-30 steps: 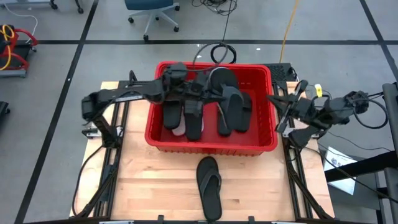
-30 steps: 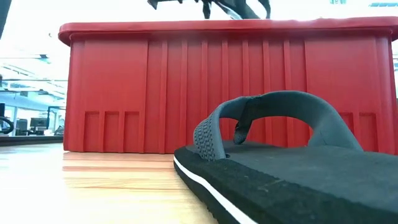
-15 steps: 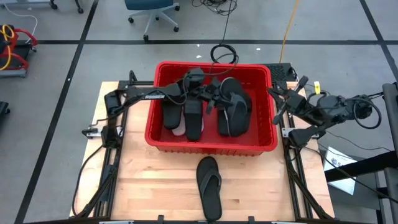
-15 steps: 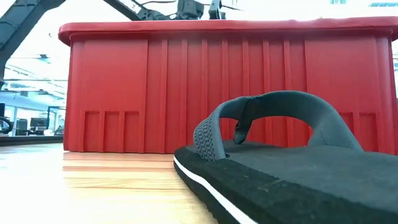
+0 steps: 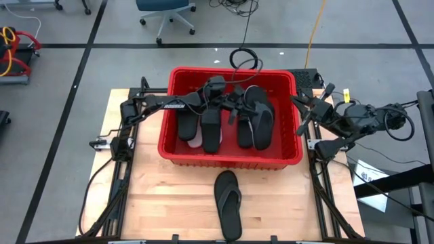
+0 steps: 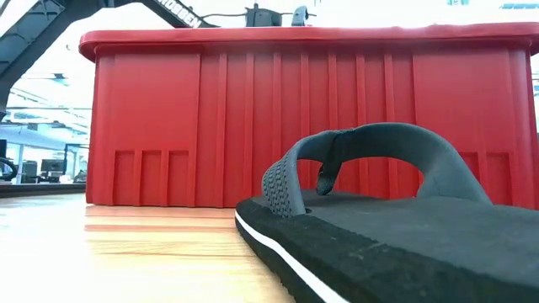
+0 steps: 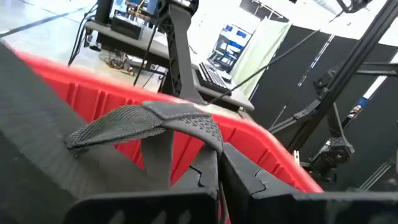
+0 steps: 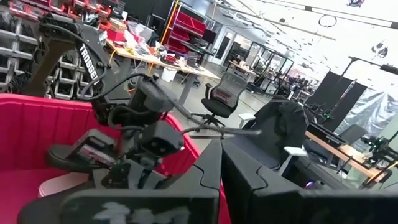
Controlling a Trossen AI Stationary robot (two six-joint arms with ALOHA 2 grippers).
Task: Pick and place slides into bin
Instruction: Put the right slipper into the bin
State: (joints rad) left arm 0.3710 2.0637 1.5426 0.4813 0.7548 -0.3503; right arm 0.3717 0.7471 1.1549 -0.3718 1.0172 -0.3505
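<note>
The red bin (image 5: 230, 161) stands mid-table and holds several black slides (image 5: 211, 130) and a white one (image 5: 195, 141). My left gripper (image 5: 234, 112) reaches in over the bin's left rim and is shut on a black thong flip-flop (image 5: 256, 102), whose grey mesh strap (image 7: 155, 118) fills the left wrist view. A second black flip-flop (image 5: 228, 203) lies flat, sole down, on the wooden table in front of the bin, close to the low camera (image 6: 387, 227). My right gripper (image 5: 303, 110) hovers shut by the bin's right rim and holds nothing. My left gripper pinches one arm of the flip-flop's thong strap (image 7: 208, 138) between its two shut fingers, near where the arms meet at the toe post. The fingers come in roughly level from the table's left. The flip-flop sits tilted inside the bin; whether its sole rests on the other slides stays hidden.
The bin's tall ribbed front wall (image 6: 253, 126) stands behind the loose flip-flop. Bare wood (image 5: 156, 203) lies left and right of that flip-flop. Cables (image 5: 241, 57) and an office chair (image 5: 166, 13) are on the floor beyond the table.
My left gripper has sunk into the bin and gone toward the table's right edge, rolling a little, still shut on the flip-flop. The flip-flop has come down from above the far rim to lie among the slides inside. My right gripper has turned slightly in place.
</note>
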